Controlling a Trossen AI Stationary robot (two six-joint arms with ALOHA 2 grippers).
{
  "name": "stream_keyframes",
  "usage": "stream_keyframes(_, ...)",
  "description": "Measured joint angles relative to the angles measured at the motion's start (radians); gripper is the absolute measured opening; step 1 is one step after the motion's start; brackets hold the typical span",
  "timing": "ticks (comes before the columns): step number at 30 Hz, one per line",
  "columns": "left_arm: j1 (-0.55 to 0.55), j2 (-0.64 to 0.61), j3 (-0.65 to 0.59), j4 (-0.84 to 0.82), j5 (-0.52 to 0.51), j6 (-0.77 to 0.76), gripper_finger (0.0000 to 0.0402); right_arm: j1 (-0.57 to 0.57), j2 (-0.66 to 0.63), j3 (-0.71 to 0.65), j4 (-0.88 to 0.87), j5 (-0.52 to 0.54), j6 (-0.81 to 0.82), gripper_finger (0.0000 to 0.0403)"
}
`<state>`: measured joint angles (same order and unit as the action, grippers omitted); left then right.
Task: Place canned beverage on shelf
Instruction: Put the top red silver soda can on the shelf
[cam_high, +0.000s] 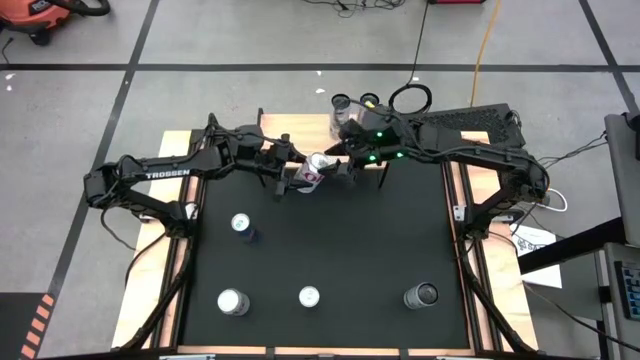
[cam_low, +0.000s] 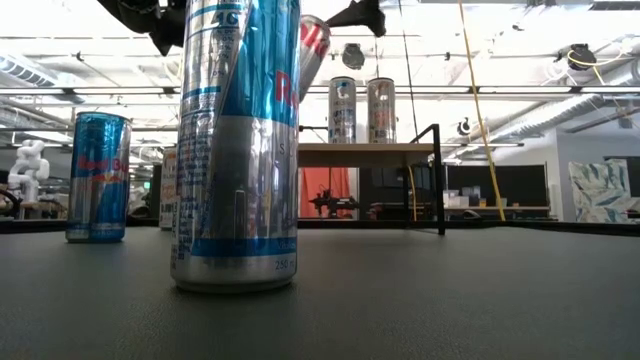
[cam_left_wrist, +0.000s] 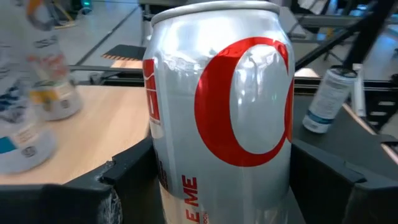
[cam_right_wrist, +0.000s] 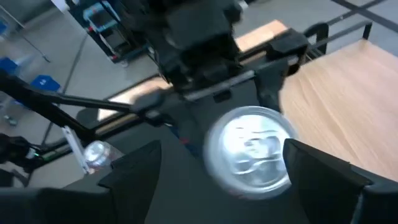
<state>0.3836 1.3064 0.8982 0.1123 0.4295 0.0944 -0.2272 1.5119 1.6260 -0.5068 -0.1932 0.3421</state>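
A silver can with a red mark (cam_left_wrist: 221, 106) hangs tilted (cam_low: 311, 48) over the near edge of the pale wood shelf (cam_low: 365, 152), with my left gripper (cam_high: 298, 175) shut on it. My right gripper (cam_right_wrist: 221, 152) is open just above the can's top (cam_right_wrist: 252, 155), a finger on either side and clear of it. It reaches in from the table's right (cam_high: 342, 166). Two cans (cam_low: 342, 110) (cam_low: 380, 110) stand upright on the shelf top. My left gripper pinches the can's side wall (cam_left_wrist: 163, 168) between its two fingers (cam_left_wrist: 124, 186), one on each side of its lower half. The fingers come about level from the table's left. The can is lifted clear of the table and leans over in the low view.
Several more cans stand on the black table: one at the left middle (cam_high: 241, 225) and three along the near edge (cam_high: 232, 300) (cam_high: 309, 296) (cam_high: 421, 295). In the low view, a tall can (cam_low: 235, 150) stands close in front. The shelf's black leg (cam_low: 440, 180) rises at its right end.
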Motion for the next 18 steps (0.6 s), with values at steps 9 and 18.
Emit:
stream_keyframes(9,-0.002,0.000,0.000,0.011,-0.108,-0.002,0.0303,0.000,-0.106,0.000,-0.005,0.001,0.005,0.0315)
stream_keyframes(18,-0.005,-0.001,-0.080,0.202,-0.120,-0.003,0.0303,0.007,-0.197,0.000,-0.051,0.005,0.050,0.0316)
